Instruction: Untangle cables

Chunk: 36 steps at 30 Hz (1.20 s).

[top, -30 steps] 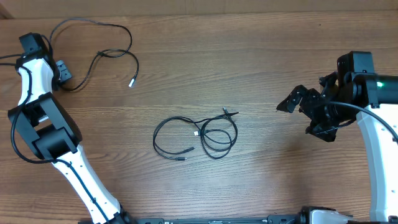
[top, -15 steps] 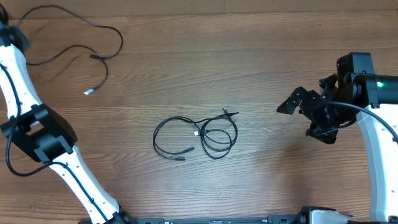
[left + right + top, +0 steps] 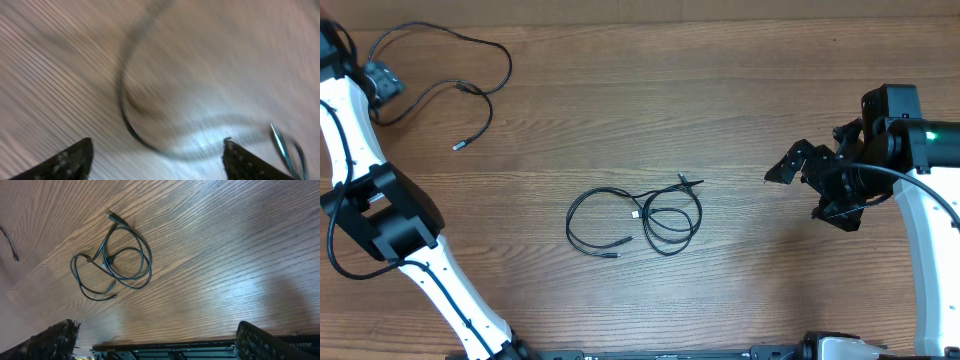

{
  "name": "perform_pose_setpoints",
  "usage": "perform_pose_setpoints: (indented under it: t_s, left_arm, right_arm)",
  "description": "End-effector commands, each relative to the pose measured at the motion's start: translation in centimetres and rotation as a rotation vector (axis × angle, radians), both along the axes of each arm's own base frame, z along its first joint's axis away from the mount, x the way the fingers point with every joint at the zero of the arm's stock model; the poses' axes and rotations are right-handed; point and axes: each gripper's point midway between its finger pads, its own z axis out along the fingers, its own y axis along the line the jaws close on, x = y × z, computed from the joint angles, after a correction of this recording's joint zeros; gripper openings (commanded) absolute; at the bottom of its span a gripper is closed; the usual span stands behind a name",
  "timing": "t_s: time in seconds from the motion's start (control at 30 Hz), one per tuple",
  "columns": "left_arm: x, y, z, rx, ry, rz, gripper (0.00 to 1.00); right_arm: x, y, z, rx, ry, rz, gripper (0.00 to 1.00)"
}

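The tangled cables (image 3: 635,220) are seen at the middle of the wooden table (image 3: 740,90), laid flat, with the bunch's long axis running left to right in the overhead view. Two overlapping loops are made out, a wider one on the left and a tighter, doubled one on the right. One black plug end (image 3: 691,182) is pointed up and to the right out of the bunch, and a lower tip (image 3: 611,255) is pointed to the right along the near edge. A small pale tip (image 3: 637,213) is caught where the loops meet.

A second, loose cable (image 3: 470,45) is spread at the far-left corner, well apart from the bunch. It is curved over and down, with its free plug (image 3: 459,146) pointed down-left.

The left arm (image 3: 375,215) is extended, with its white forearm stretched up toward that corner. The left gripper (image 3: 157,145) is raised over the loose cable. In the blurred wrist view the fingers are seen spread apart, with an arc of the cord lying between them; whether either is touching it cannot be told.

The right arm (image 3: 925,215) is held at the right edge, well apart from the bunch, with the wrist turned toward the centre. The right gripper (image 3: 160,337) is shown with its fingers parted, and the bunch is framed well ahead of them.
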Motion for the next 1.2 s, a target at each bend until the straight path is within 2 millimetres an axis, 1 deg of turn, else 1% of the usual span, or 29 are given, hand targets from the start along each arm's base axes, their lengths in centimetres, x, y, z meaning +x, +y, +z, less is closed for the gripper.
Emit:
perform_pose_setpoints:
  t_s: [0.0,0.03,0.07,0.17,0.23,0.3,0.33,0.4,0.5,0.53,0.6,0.77,0.87,0.93,1.0,1.03,1.07,1.1,1.17]
  left_arm:
    - [0.8,-5.2,-1.2,-0.203,-0.021,-0.110,0.81]
    - [0.5,-6.0,-1.6,-0.231,-0.004,-0.120,0.73]
    - [0.1,-7.1,-2.1,-0.265,0.019,-0.133,0.70]
    - [-0.3,-9.8,-3.2,-0.330,0.064,-0.167,0.68]
    - [-0.6,-11.4,-4.1,-0.346,0.100,-0.187,0.64]
    - [-0.8,-12.7,-5.2,-0.349,0.134,-0.203,0.64]
    - [-0.9,-13.4,-6.0,-0.341,0.155,-0.213,0.62]
    - [-1.2,-14.3,-7.3,-0.318,0.195,-0.222,0.61]
    - [-2.0,-14.6,-8.9,-0.246,0.264,-0.218,0.63]
    - [-2.1,-14.6,-9.2,-0.223,0.280,-0.219,0.63]
    - [-2.1,-15.0,-9.5,-0.187,0.297,-0.277,0.63]
    - [-1.8,-15.9,-9.5,-0.162,0.311,-0.386,0.65]
    - [-1.9,-16.1,-9.6,-0.160,0.315,-0.392,0.55]
    - [-2.0,-16.2,-9.8,-0.163,0.323,-0.392,0.45]
    - [-2.1,-16.2,-10.2,-0.166,0.327,-0.392,0.43]
    - [-2.3,-16.3,-10.5,-0.168,0.331,-0.393,0.39]
    - [-2.4,-16.3,-10.7,-0.170,0.334,-0.392,0.30]
    - [-2.5,-16.3,-10.9,-0.172,0.336,-0.392,0.25]
    - [-2.6,-16.4,-11.1,-0.175,0.338,-0.391,0.06]
  right_arm:
    - [0.1,-0.1,0.1,-0.008,-0.014,0.002,1.00]
    - [0.2,-0.1,0.1,-0.008,-0.018,0.002,1.00]
    - [0.3,-0.1,0.1,-0.008,-0.023,0.002,1.00]
    - [0.6,-0.2,0.1,-0.009,-0.035,0.002,1.00]
    - [0.7,-0.2,0.1,-0.010,-0.039,0.002,1.00]
    - [0.7,-0.2,0.1,-0.010,-0.041,0.002,1.00]
    - [0.7,-0.2,0.1,-0.010,-0.041,0.002,1.00]
    - [0.7,-0.2,0.1,-0.010,-0.041,0.002,1.00]
    - [0.7,-0.2,0.1,-0.010,-0.039,0.002,1.00]
    - [0.7,-0.2,0.1,-0.010,-0.039,0.003,1.00]
    - [0.7,-0.2,0.1,-0.010,-0.039,0.003,1.00]
    - [0.8,-0.2,0.1,-0.011,-0.044,0.006,1.00]
    - [0.8,-0.2,0.1,-0.011,-0.046,0.005,1.00]
    - [0.9,-0.2,0.2,-0.011,-0.048,0.005,1.00]
    - [0.9,-0.2,0.2,-0.011,-0.049,0.006,1.00]
    - [0.9,-0.2,0.2,-0.011,-0.049,0.006,1.00]
    - [0.9,-0.2,0.2,-0.011,-0.049,0.006,1.00]
    - [0.9,-0.2,0.2,-0.011,-0.049,0.005,1.00]
    - [0.9,-0.2,0.2,-0.011,-0.049,0.006,1.00]
